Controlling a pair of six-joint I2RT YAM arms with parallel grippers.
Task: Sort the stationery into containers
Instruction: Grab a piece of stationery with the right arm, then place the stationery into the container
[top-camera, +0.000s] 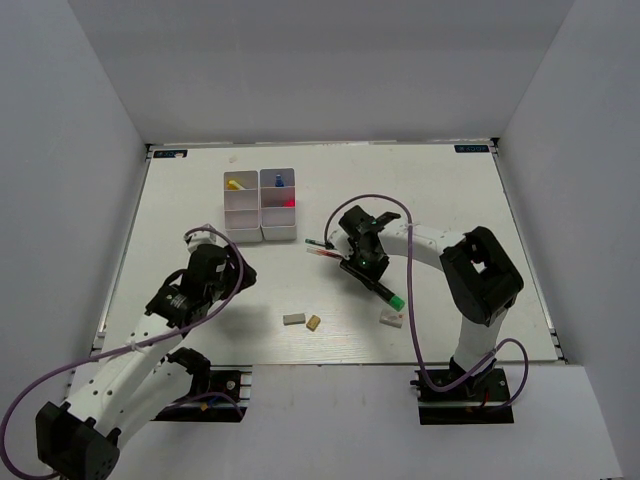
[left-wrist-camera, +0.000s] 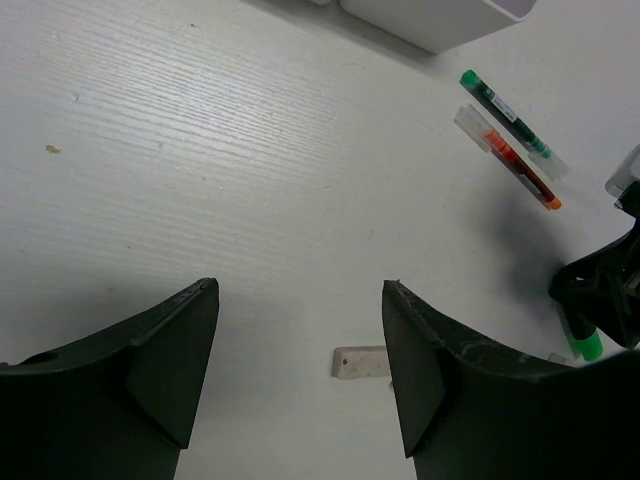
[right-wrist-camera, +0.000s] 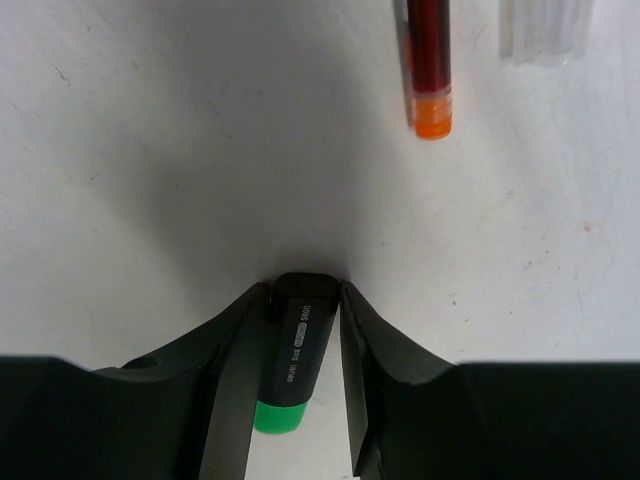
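Clenching right gripper across highlighter, low on table near-right of organiser, likely for a level lift. Hovering left gripper near-left of organiser, jaws released, empty, giving room.

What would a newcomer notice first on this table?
Probably the right gripper, near the middle of the table, clamped on a black highlighter with a green cap. Next, the white organiser toward the far side, with a yellow item and a blue item inside. The left gripper hangs open at the near left.
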